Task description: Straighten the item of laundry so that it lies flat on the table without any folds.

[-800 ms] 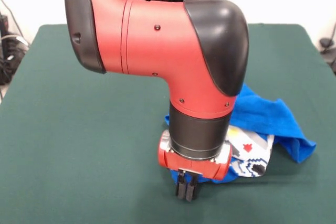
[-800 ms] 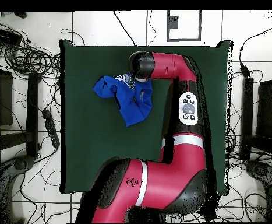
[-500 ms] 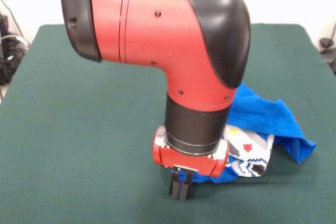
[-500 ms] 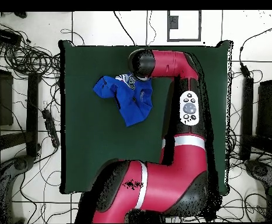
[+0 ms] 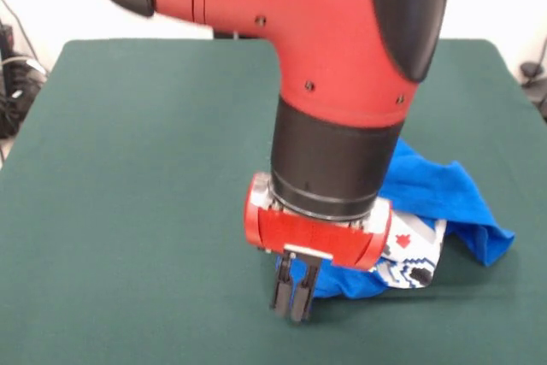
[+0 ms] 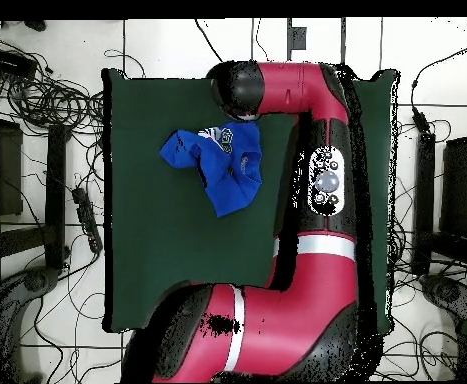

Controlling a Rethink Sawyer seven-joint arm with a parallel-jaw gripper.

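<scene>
Hand (image 5: 293, 292) fingers nearly together; arm hides much of crumpled T-shirt (image 5: 444, 194).

The gripper (image 5: 292, 303) hangs low over the green table (image 5: 137, 211), its black fingers (image 5: 282, 292) close together with a narrow gap. Just behind it and to its left lies the crumpled blue shirt (image 5: 444, 194), print partly showing, its near edge beside the fingertips.

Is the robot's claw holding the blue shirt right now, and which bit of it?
No, it holds no part of it. The gripper sits at the near edge of the T-shirt, fingers close together, but no cloth is held between them.
</scene>
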